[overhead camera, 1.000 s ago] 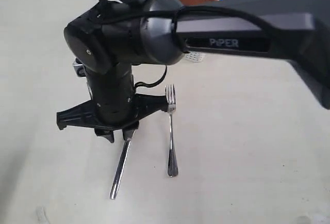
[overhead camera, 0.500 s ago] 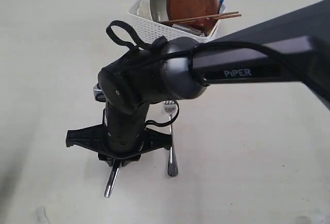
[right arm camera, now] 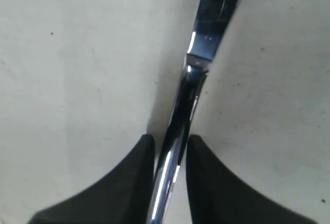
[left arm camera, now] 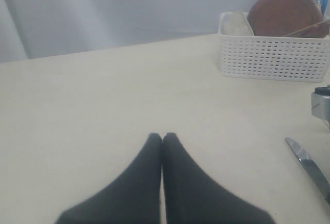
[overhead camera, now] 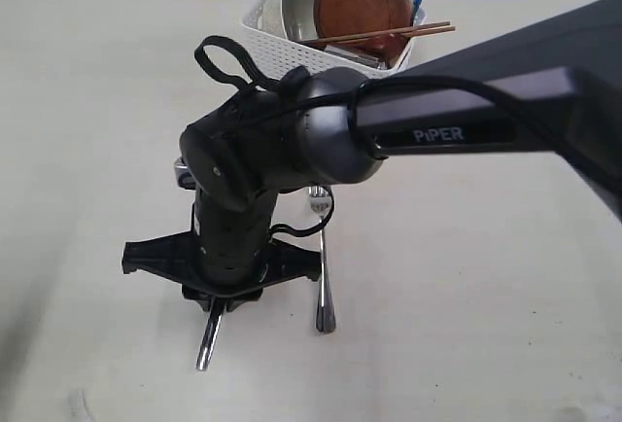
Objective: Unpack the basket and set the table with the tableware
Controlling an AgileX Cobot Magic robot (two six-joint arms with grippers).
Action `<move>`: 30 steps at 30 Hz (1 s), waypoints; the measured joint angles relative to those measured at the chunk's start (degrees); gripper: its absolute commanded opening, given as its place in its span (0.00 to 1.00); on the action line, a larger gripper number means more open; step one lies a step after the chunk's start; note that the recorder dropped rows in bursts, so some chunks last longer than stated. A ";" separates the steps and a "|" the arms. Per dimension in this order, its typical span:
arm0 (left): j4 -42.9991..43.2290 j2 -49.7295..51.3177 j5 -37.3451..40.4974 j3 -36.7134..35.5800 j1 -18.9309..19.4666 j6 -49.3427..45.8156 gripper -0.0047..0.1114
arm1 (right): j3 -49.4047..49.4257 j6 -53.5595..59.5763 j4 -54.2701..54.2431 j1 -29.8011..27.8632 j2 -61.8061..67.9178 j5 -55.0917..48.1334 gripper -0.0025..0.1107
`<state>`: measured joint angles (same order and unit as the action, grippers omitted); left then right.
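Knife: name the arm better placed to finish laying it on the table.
Right. The right claw is slightly open around the knife's handle, low at the table beside the fork. The left claw is shut, empty and off to the side.

The exterior camera looks down from high over the wide pale cream tabletop (overhead camera: 505,276), facing the white lattice-sided plastic basket (overhead camera: 277,33) at its far edge. The left wrist camera sits low over that tabletop, looking level across it to the same basket, and both views catch the slim steel knife (overhead camera: 206,342). The right wrist camera hangs very close above that knife, pointing almost straight down.
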<state>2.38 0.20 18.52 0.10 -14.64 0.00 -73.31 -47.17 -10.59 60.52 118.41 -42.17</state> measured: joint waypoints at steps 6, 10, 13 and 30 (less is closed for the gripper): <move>0.00 0.00 0.00 0.00 0.00 0.00 0.04 | -0.61 -0.47 0.14 -0.50 0.03 -1.17 0.45; 0.00 0.00 0.00 0.00 0.00 0.00 0.04 | -0.61 -0.58 1.08 -0.61 0.03 -2.02 0.24; 0.00 0.00 0.00 0.00 0.00 0.00 0.04 | -0.61 -0.44 1.70 -0.61 0.03 -2.54 0.08; 0.00 0.00 0.00 0.00 0.00 0.00 0.04 | -0.17 -0.71 5.28 -5.23 -0.82 -3.72 0.02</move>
<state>2.38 0.20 18.52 0.10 -14.64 0.00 -73.48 -47.88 -5.32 55.30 117.59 -45.89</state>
